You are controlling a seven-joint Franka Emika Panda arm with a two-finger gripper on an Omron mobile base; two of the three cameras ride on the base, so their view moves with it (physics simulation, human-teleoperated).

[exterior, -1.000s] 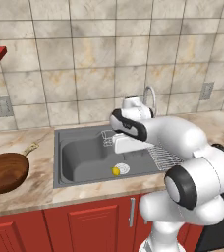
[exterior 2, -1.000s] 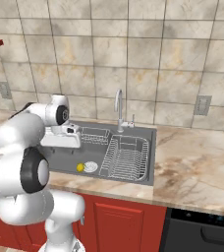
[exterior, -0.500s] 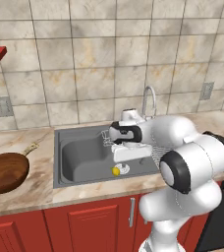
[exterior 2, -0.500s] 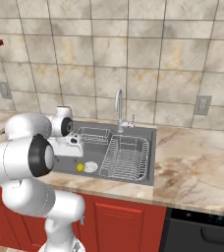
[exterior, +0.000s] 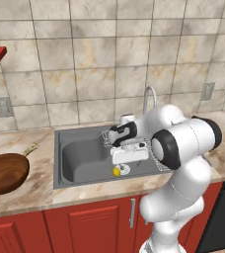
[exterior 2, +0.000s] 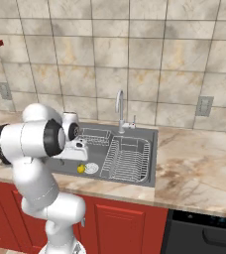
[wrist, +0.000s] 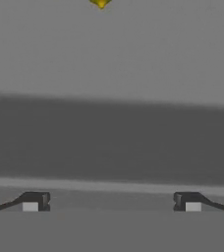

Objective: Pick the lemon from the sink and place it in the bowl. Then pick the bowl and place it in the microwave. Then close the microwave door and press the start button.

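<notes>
**Robot hand with spread fingers poised over a kitchen sink, lemon lying below**

The two small dark fingers [wrist: 30, 203] stand spread wide apart at the bottom corners of the hand view, released and holding nothing. Between them there is only the plain grey wall and floor of the grey metal rectangular sink [exterior: 80, 163]. They touch nothing.

The small bright yellow oval lemon [exterior: 116, 172] lies on the sink floor near its front edge, just beside the round pale drain [exterior: 124, 169]. In the hand view only a sliver of the lemon shows at the top edge, well apart from the fingertips.

The white arm with dark joints [exterior: 183, 143] rises from the base, bends at a bulky elbow and reaches sideways over the basin. Its hand [exterior: 129, 154] hangs above the sink, close over the lemon and drain.

Wire racks [exterior 2: 127, 158] fill the other side of the basin, and a curved steel tap [exterior 2: 119, 106] stands at the back rim. On the marbled beige surface [exterior: 35, 185] beside the sink sits a round dark reddish-brown wooden-looking bowl [exterior: 3, 173], well apart from the hand. Red cabinet doors [exterior: 90, 227] run below, and beige tiles [exterior: 94, 59] cover the wall behind.
</notes>
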